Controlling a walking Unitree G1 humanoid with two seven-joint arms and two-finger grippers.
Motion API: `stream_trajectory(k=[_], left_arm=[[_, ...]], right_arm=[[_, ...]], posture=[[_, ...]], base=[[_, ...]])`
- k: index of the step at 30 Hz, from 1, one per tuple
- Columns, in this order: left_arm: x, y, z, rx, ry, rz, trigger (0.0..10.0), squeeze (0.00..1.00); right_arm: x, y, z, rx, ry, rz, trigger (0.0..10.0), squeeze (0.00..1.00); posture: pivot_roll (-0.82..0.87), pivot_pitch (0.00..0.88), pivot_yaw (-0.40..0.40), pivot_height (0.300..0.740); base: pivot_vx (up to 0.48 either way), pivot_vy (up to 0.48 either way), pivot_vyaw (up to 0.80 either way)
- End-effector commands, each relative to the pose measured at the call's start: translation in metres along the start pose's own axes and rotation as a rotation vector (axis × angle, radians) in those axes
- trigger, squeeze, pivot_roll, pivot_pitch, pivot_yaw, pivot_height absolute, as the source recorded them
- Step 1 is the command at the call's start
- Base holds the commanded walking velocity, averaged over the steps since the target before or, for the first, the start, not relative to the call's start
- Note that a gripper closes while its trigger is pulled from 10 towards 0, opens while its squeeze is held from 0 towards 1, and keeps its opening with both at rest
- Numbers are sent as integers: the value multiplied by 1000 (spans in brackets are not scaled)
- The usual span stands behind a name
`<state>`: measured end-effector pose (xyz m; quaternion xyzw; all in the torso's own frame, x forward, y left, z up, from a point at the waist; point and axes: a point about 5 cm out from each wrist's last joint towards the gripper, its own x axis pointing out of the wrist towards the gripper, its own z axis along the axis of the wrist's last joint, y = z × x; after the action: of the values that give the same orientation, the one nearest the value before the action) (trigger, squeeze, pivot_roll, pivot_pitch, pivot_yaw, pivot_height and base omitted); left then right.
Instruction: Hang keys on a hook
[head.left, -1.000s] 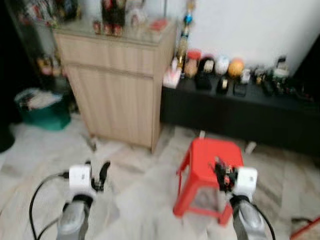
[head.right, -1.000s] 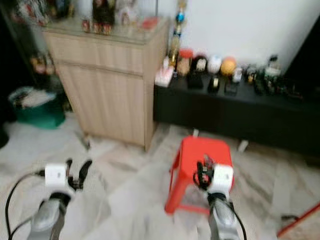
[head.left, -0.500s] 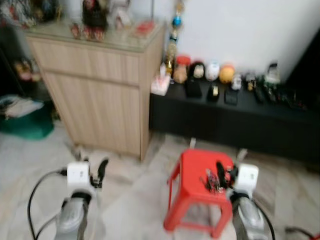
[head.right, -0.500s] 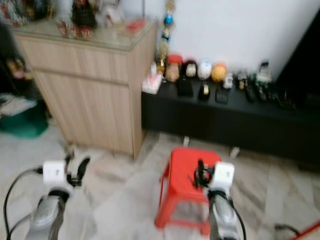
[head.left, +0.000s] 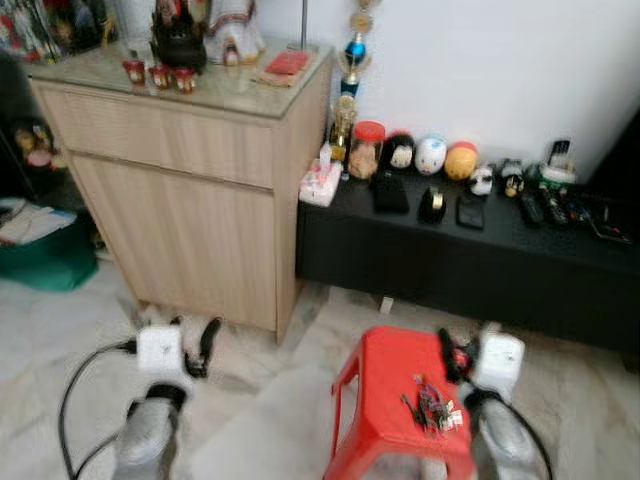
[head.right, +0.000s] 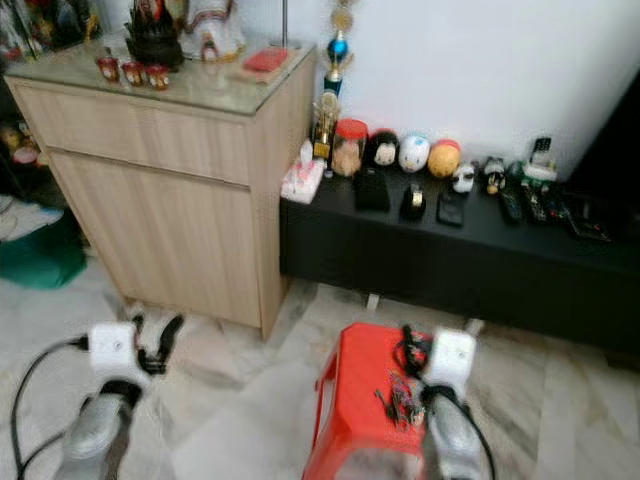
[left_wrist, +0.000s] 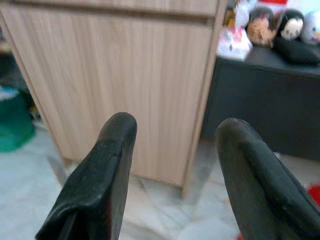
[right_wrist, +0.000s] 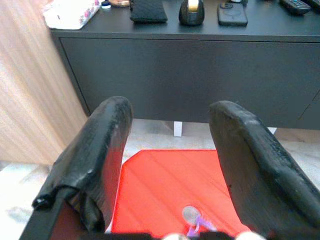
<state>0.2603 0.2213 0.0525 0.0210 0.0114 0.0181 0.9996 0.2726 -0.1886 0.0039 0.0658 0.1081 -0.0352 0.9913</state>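
Left eye view: keys (head.left: 432, 410) lie on the red stool (head.left: 385, 385), just beside and below my spread, empty right claw (head.left: 452, 358); my left claw (head.left: 195, 343), also spread, is well apart.

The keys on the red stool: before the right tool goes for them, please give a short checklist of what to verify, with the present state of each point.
1. Keys located: ok, they lie on the red stool, near its front edge.
2. Keys free to pick: ok, nothing rests on them.
3. Right tool open: ok, the right wrist view shows its fingers spread with nothing between them.
4. Right tool lined up: not ok, it hovers over the stool's back part, beyond the keys.
5. Left tool out of the way: ok, it is open and empty, off to the stool's left, over the floor.
6. Hook found: cannot tell, I can make out no hook.
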Motion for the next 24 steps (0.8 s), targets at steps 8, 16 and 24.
stream_trajectory(k=[8, 16, 24], left_arm=[[0, -10, -2, -8, 12, -25, 10000, 0], [-1, -9, -1, 12, 4, -23, 10000, 0], [-1, -12, -2, 5, 5, -27, 10000, 0]], right_arm=[[-3, -14, 0, -4, 2, -42, 10000, 0], [-2, -13, 1, -5, 0, -40, 10000, 0], [-3, -14, 0, -7, 4, -40, 10000, 0]], posture=[[45, 0, -74, 715], [46, 0, -75, 715], [46, 0, -78, 715]], base=[[78, 0, 0], [0, -205, 0], [0, -391, 0]])
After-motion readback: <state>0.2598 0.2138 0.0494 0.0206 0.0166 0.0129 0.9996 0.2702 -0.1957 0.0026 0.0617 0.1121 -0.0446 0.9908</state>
